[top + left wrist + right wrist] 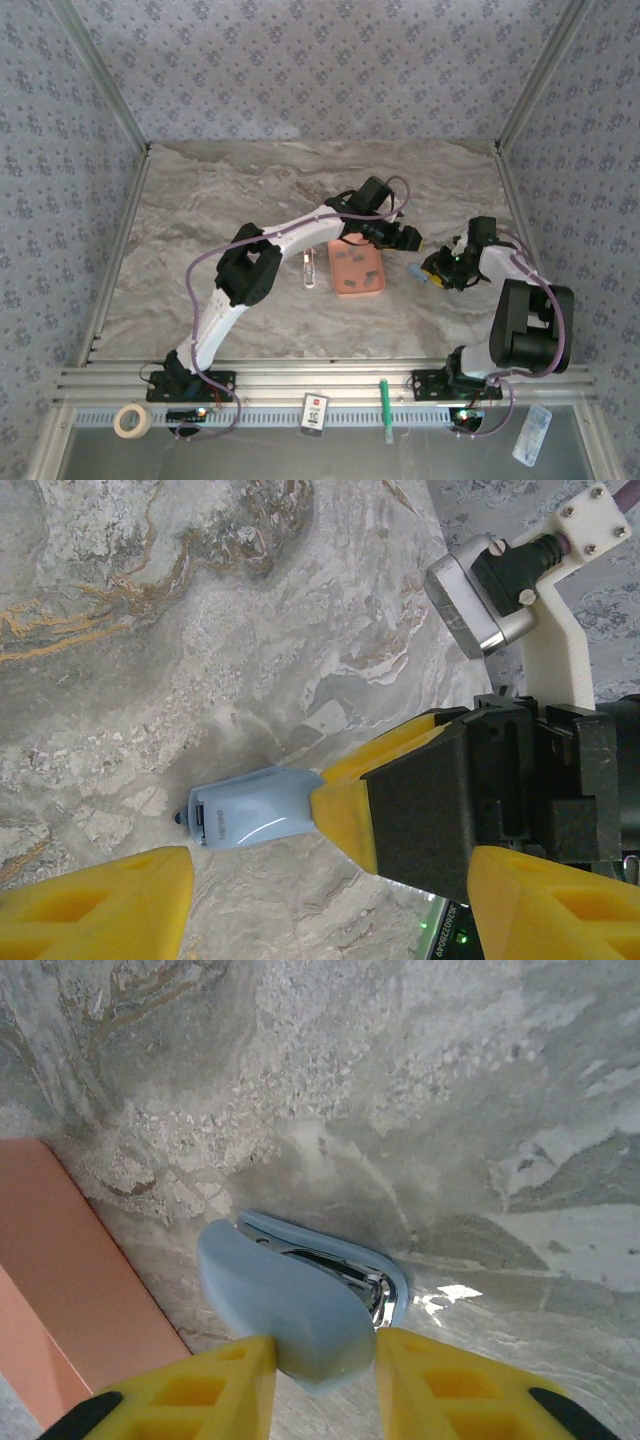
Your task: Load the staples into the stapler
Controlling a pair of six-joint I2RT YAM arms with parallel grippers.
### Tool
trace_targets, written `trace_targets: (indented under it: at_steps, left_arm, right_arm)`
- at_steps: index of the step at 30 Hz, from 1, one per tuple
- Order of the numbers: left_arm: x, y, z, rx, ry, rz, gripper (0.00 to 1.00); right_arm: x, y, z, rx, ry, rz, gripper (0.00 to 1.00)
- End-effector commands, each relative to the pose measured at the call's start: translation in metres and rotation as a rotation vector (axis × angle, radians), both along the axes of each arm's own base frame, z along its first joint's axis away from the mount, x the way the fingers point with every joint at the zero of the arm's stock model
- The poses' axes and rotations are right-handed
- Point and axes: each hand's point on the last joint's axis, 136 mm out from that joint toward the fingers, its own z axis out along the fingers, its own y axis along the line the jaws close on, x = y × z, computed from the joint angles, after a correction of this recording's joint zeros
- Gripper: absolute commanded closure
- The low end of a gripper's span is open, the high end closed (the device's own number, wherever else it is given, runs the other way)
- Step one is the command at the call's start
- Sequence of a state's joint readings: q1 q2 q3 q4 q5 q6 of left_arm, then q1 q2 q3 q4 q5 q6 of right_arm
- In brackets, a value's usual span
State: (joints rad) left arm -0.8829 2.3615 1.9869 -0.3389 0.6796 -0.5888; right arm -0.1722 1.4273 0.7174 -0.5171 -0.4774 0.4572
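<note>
Right tool [318, 1365] clamps the stapler [285, 1305] beside the pink tray [60, 1290].

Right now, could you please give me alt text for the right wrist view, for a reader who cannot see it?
The right gripper holds the pale-blue stapler by one end between its yellow fingers, low in the frame. The stapler's shell is parted, showing silver metal inside, over the marbled grey table. A salmon-pink tray lies at the left edge.

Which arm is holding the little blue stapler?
The right arm's end effector: its yellow fingers pinch the pale-blue plastic mini stapler, while the left end effector hangs open.
</note>
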Motion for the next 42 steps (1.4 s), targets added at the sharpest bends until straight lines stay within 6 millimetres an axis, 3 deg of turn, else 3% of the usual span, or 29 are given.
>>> trace_targets:
  at_steps: [1, 6, 10, 17, 22, 27, 31, 37, 42]
  left_arm:
    - [-0.001, -0.001, 0.033, -0.055, -0.029, -0.008, 0.27]
    - [-0.002, 0.000, 0.034, -0.056, -0.031, -0.009, 0.27]
    - [-0.002, 0.001, 0.037, -0.058, -0.035, -0.009, 0.27]
    - [0.003, 0.009, 0.059, -0.080, -0.076, 0.002, 0.26]
    - [0.011, 0.028, 0.080, -0.071, -0.127, 0.019, 0.23]
    - [0.016, 0.065, 0.077, 0.020, -0.141, 0.051, 0.23]
    - [0.017, 0.106, 0.069, 0.100, -0.149, 0.080, 0.22]
    - [0.021, 0.191, 0.043, 0.231, -0.131, 0.193, 0.22]
    - [0.042, 0.255, 0.029, 0.298, -0.194, 0.309, 0.22]
  right_arm:
    - [-0.024, -0.017, -0.029, -0.105, 0.143, -0.040, 0.71]
    - [-0.035, -0.022, -0.041, -0.153, 0.204, -0.042, 0.77]
    - [-0.030, -0.019, -0.037, -0.134, 0.173, -0.039, 0.75]
    - [-0.002, -0.012, 0.014, -0.120, 0.015, -0.023, 0.61]
    - [0.000, -0.008, 0.045, -0.135, -0.048, -0.010, 0.58]
    - [-0.001, 0.002, 0.068, -0.156, -0.097, 0.012, 0.56]
    - [0.001, 0.025, 0.085, -0.157, -0.152, 0.054, 0.56]
    - [-0.002, 0.084, 0.102, -0.154, -0.255, 0.188, 0.55]
    - [-0.007, 0.131, 0.110, -0.146, -0.345, 0.282, 0.55]
